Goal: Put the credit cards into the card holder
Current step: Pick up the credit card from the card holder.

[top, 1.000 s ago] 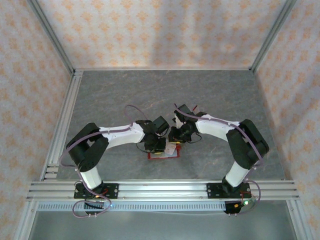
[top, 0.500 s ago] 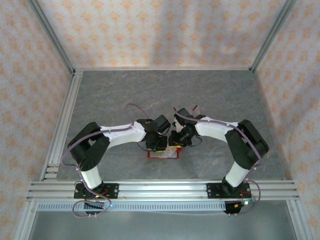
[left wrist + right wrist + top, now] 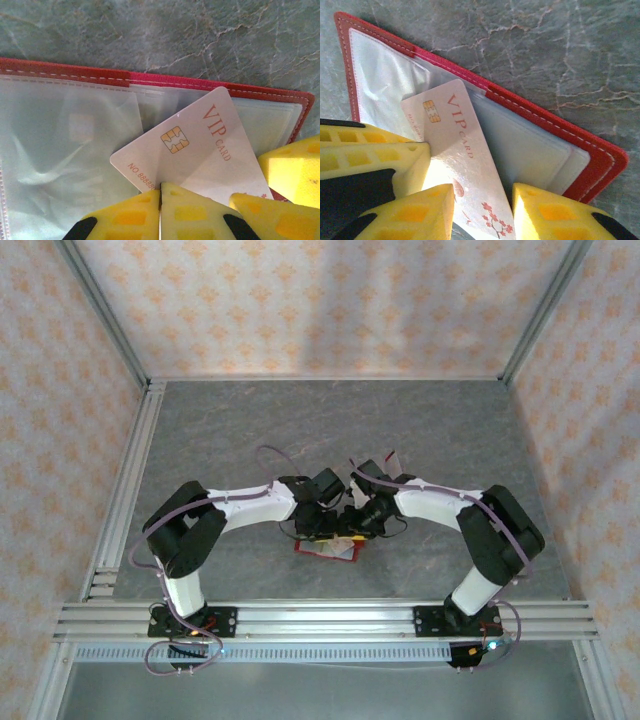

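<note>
**Card on the holder, not yet sleeved**

The card holder (image 3: 65, 72) lies open mid-table (image 3: 560, 60). One credit card (image 3: 200, 145) rests slantwise across its clear sleeves, apparently not yet tucked in. The left claw (image 3: 160, 210), closed, presses on the card's near edge. The right claw (image 3: 482, 210) straddles it, jaws parted.

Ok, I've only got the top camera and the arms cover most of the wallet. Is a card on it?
Observer: Yes, the left wrist view has one white VIP card lying tilted on the open card holder.
Operator: Is the left gripper holding it?
Observer: The left gripper is shut, its tips at the card's near edge.
Operator: And the right one?
Observer: The right gripper is open, one finger on either side of the card's blossom-printed end.
</note>
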